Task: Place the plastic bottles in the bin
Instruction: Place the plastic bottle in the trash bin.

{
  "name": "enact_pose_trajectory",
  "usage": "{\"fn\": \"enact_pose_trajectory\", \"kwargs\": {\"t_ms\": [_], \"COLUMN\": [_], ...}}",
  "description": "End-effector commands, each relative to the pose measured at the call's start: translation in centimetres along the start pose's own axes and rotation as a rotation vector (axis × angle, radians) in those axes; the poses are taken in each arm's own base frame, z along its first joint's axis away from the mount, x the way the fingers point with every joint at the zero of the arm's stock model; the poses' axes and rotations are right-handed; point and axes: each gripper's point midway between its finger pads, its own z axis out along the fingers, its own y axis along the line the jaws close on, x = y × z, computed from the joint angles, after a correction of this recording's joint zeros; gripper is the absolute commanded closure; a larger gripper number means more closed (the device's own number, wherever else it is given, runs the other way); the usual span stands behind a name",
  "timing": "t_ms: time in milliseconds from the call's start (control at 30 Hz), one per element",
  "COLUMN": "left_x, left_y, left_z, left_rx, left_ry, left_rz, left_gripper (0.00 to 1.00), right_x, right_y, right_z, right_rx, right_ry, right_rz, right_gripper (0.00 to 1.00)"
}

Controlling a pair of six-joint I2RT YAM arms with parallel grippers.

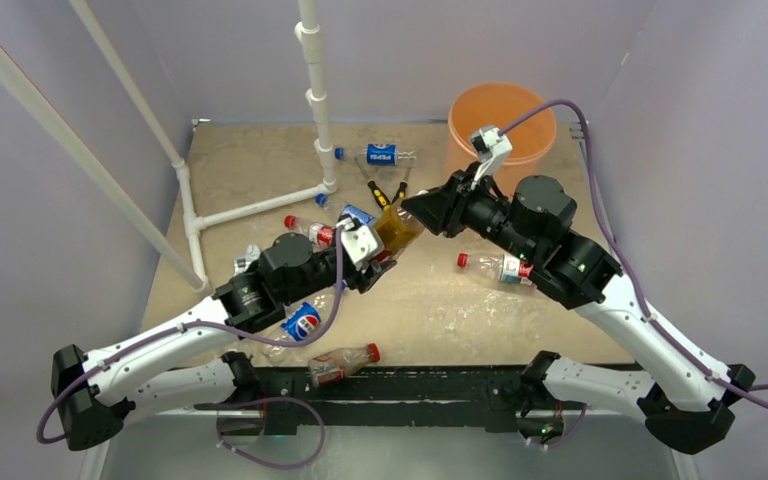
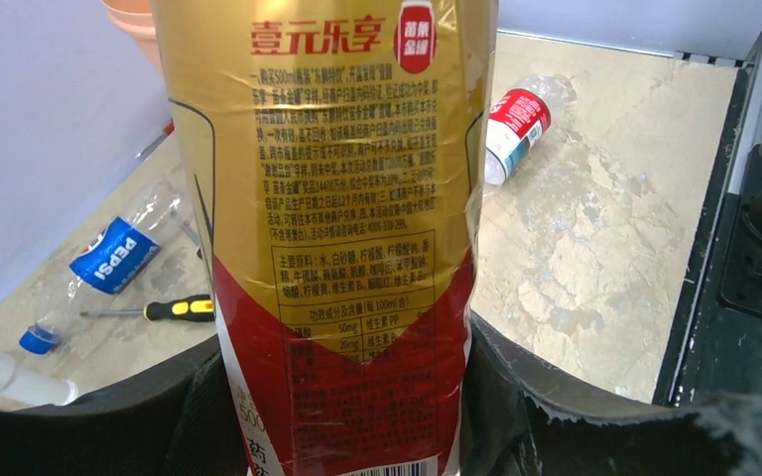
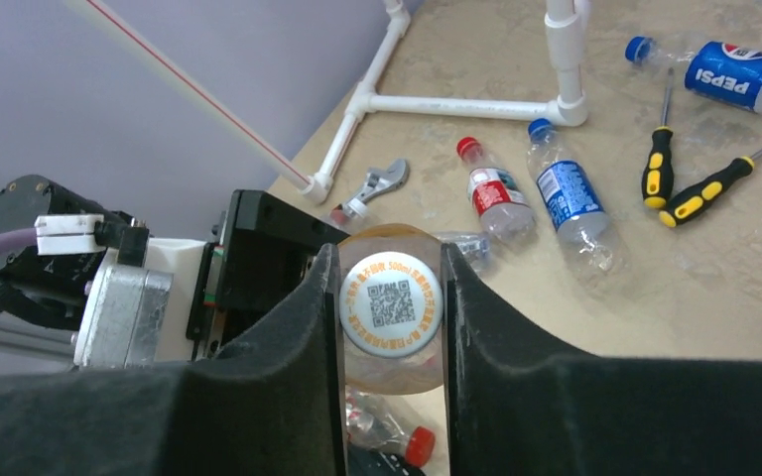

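One gold-and-red labelled bottle (image 1: pixel 397 228) is held between both grippers, left of the single orange bin (image 1: pixel 500 115) and outside it. The left gripper (image 2: pixel 342 397) clamps its body, and the right gripper (image 3: pixel 392 327) pinches its white cap (image 3: pixel 392 302). At least six other bottles (image 1: pixel 380 155), two screwdrivers (image 3: pixel 658 167) and one wrench (image 3: pixel 377 183) lie left of the bin.

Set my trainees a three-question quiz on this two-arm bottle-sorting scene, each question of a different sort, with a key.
1. True or false: the round orange plastic bin stands at the far right corner of the beige stone-patterned table.
2. The right claw is shut on which part of the gold-and-red-labelled clear plastic bottle? A) its white QR-printed cap B) its base C) its label
3. Fill in: the left claw grips the same bottle, so ____ claws hold it.
Key: 1 true; 2 A; 3 two.
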Motion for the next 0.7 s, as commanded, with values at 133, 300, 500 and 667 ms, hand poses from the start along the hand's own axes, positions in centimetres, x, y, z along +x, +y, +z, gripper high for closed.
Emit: {"fn": "enact_pose_trajectory", "kwargs": {"t_ms": [133,300,500,667], "left_x": [-5.0,-4.5,-0.9,1.0], "left_y": [3.4,7.2,9.1,9.0], "left_z": [-1.5,-5.8,-10.1,-10.7], "left_rx": [-0.206,-0.478,-0.676,-0.711], "left_ry": [-0.119,-0.202,-0.255,-0.257], "left_rz": [-0.207,-0.467,-0.654,-0.748], "left_gripper": [0.06,0.01,0.01,0.01], "right_x": [-4.9,-12.1,-15.9,-18.1], "right_y": [-0.6,-4.9,-10.4,-13.6], "right_z": [-2.9,-6.9,-9.0,-7.5], "right_rx": [0.077,0.401,0.819,0.993], "right_ry": [-0.183,-0.428,-0.625,-0.693], "right_rz": [-0.011,-0.068,-0.144,-0.224], "right_gripper": [1.00,1.00,1.00,1.00]}}
